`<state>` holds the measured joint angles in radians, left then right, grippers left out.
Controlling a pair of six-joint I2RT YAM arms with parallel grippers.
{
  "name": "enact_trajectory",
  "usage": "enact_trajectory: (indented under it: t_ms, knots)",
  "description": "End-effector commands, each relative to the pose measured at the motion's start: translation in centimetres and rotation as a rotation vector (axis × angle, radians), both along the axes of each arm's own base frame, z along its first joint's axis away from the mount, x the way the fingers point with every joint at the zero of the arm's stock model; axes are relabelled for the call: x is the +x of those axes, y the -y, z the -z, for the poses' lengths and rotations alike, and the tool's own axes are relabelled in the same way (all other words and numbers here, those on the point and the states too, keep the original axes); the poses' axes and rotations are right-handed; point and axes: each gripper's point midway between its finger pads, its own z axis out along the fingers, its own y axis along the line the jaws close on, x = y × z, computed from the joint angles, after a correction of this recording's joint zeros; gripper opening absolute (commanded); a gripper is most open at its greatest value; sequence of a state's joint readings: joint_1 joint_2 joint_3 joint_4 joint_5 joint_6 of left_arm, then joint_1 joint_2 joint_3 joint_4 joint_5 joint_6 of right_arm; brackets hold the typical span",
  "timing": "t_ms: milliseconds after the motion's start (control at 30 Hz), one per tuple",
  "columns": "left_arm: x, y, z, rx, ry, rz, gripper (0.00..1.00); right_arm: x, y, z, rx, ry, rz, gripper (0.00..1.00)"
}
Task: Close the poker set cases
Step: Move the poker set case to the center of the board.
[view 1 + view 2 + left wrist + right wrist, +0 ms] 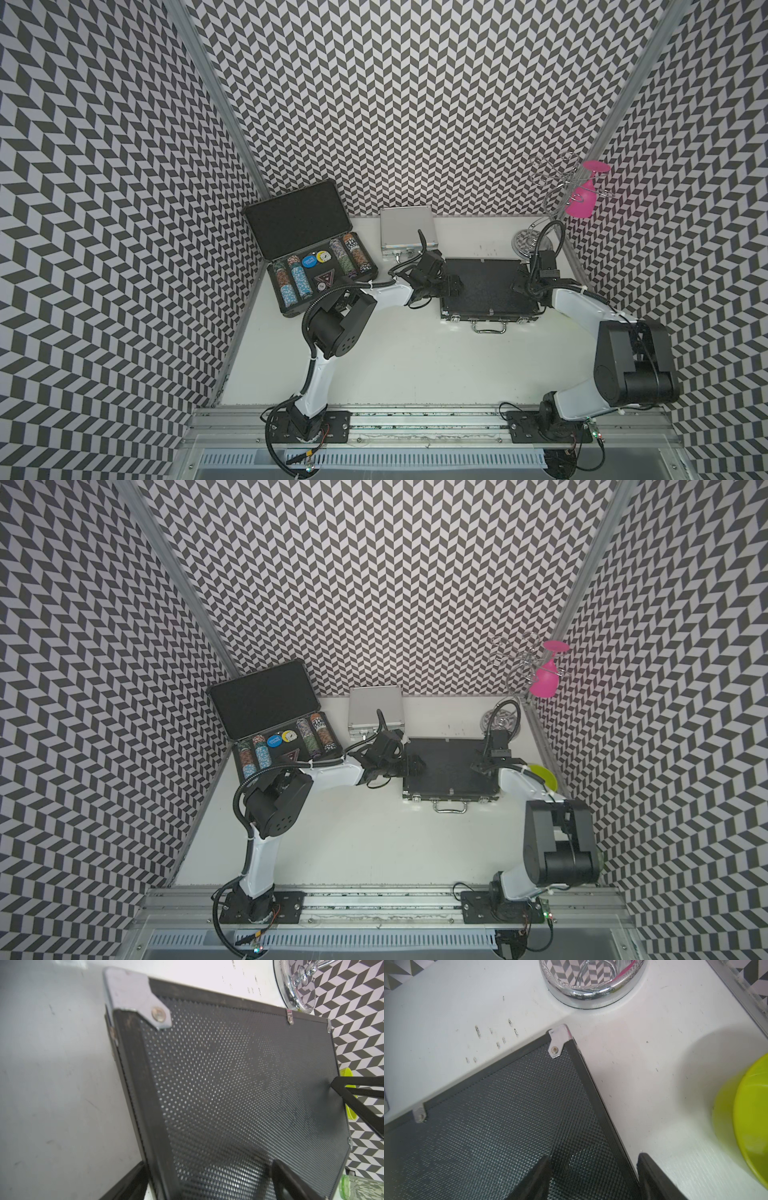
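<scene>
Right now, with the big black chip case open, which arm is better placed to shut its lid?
Left. The open large black case lies right beside the left arm, on its side. The right gripper hovers over the far end of the closed medium case, farther away.

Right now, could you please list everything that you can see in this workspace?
large case: one, black, open, rear left.
chips: several rows, mixed colours, inside large case.
small case: one, silver, shut, rear centre.
medium case: one, black, shut, centre.
glass rack: one, chrome, rear right.
goblet: one, pink, hanging inverted on glass rack.
dish: one, yellow-green, right of medium case.
tumbler: one, clear green, front right.
table: one, white, under everything.
left gripper: one, black, open, over medium case's left edge.
right gripper: one, black, open, over its right edge.
</scene>
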<state>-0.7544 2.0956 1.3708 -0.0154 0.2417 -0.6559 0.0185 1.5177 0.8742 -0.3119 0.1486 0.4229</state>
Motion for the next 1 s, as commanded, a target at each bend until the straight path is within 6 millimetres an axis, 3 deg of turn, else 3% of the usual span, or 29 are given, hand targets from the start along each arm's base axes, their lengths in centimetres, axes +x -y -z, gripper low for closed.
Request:
enact_trajectory:
  t_ms: [0, 100, 233, 400, 533, 667, 767, 967]
  knots:
    - [-6.0, 2.7, -1.8, -0.073, -0.050, 0.206, 0.94, -2.0, -4.0, -0.1, 0.104, -0.075, -0.128, 0.67]
    - [-4.8, 0.5, -5.0, -0.107, -0.002, 0.170, 0.95, -1.8, -4.4, -2.1, 0.104, -0.047, -0.129, 0.67]
    - [-4.2, -2.6, -8.6, -0.123, 0.056, 0.131, 0.96, -2.6, -7.1, -4.4, 0.191, -0.024, -0.112, 0.67]
    - [-3.5, -7.9, -10.0, -0.096, 0.086, 0.013, 0.97, -5.0, -10.7, -5.9, 0.372, -0.039, -0.029, 0.67]
    - [-2.7, -12.8, -9.8, -0.078, 0.091, -0.103, 0.97, -7.7, -14.2, -5.6, 0.565, -0.050, 0.091, 0.67]
    - [-2.5, -16.5, -10.5, -0.075, 0.104, -0.170, 0.97, -9.1, -15.7, -4.8, 0.647, -0.062, 0.210, 0.67]
    - [-2.7, -18.1, -11.1, -0.071, 0.118, -0.196, 0.97, -10.1, -16.3, -4.0, 0.661, -0.091, 0.280, 0.67]
    - [-3.3, -19.4, -11.8, -0.072, 0.128, -0.211, 0.97, -11.8, -16.5, -2.2, 0.671, -0.133, 0.382, 0.67]
